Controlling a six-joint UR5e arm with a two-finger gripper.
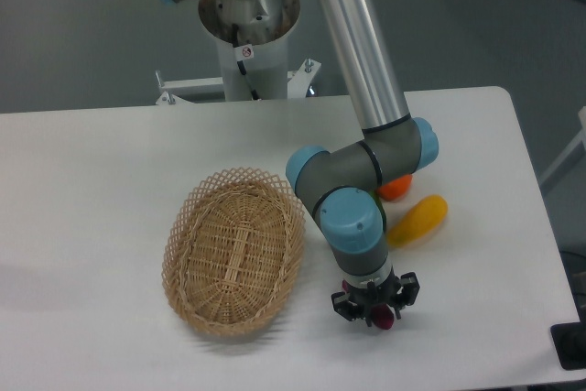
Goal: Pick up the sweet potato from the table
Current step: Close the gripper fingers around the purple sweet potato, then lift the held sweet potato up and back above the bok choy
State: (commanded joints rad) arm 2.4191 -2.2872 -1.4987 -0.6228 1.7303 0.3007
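Note:
The sweet potato point(380, 318) is a small magenta-purple piece lying on the white table point(92, 226) near its front edge, mostly hidden under the tool. My gripper point(375, 311) points steeply down over it, and the black fingers stand on either side of the tuber. The jaws show below the arm's blue wrist, partly closed around the tuber.
An oval wicker basket point(234, 250) lies to the left of the gripper. A yellow-orange oblong vegetable point(417, 219) and a small orange round item point(396, 189) lie to the right, behind the arm's elbow. The table's front edge is close below the gripper.

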